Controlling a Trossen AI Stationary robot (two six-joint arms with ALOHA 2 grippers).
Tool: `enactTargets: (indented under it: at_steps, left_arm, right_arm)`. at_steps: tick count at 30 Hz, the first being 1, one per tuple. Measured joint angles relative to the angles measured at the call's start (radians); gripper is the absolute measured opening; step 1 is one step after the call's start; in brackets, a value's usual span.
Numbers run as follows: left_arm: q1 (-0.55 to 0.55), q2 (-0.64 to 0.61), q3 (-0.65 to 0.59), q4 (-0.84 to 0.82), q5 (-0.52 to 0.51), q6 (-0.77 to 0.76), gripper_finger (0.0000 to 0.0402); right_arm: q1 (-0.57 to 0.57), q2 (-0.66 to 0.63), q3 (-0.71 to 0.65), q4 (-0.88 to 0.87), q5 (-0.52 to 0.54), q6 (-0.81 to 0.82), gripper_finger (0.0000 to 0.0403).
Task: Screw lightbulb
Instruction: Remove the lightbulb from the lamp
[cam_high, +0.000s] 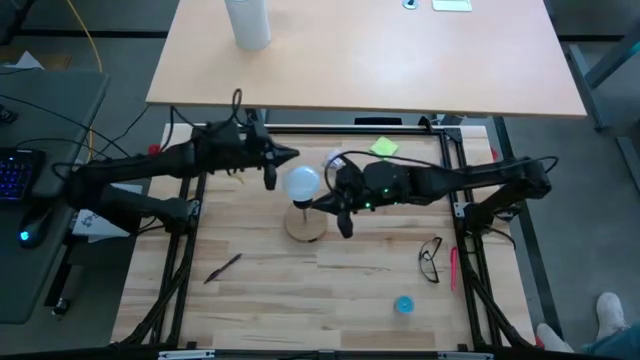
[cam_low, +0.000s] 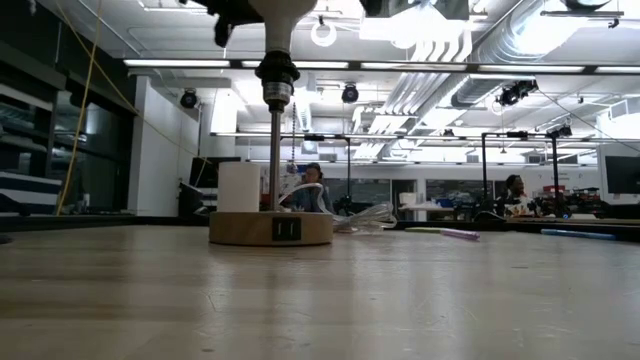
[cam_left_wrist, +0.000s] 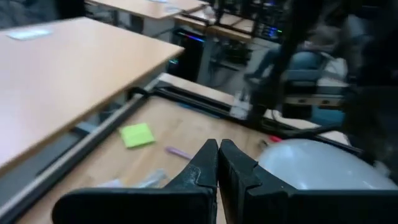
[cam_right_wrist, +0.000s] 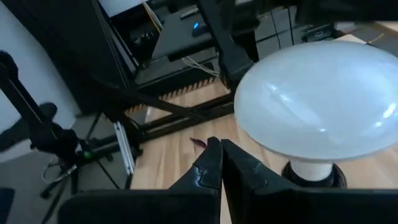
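Lightbulb (cam_high: 303, 182): I saw it upright on the socket post of the wooden base (cam_high: 306, 225), mid-surface | left gripper (cam_high: 272, 166): jaws clenched on nothing, just beside the globe | right gripper (cam_high: 343, 208): jaws clenched, empty, close on its other side.

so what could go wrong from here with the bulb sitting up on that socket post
1. Both end effectors are shut and close beside the lightbulb, left end effector and right end effector; a sideways nudge could knock it askew.
2. The socket post stands tall on its wooden base, so a push up high might tip the stand.
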Motion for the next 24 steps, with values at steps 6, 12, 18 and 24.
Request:
enactTargets:
  at_steps: [6, 12, 18, 24]
  left_arm:
    - [-0.022, 0.008, 0.000, -0.032, 0.004, -0.016, 0.0000]
    - [-0.060, -0.010, 0.000, -0.066, 0.018, -0.072, 0.0000]
    - [-0.094, -0.052, 0.002, -0.153, -0.001, -0.113, 0.0000]
    - [-0.104, -0.129, 0.000, -0.243, -0.016, -0.121, 0.0000]
  right_arm:
    - [0.005, 0.020, 0.000, 0.030, 0.039, 0.003, 0.0000]
    - [-0.002, 0.026, 0.000, 0.027, 0.087, 0.000, 0.0000]
    - [-0.010, 0.022, 0.001, 0.001, 0.083, -0.016, 0.0000]
    - [-0.022, 0.014, 0.002, -0.025, 0.106, -0.030, 0.0000]
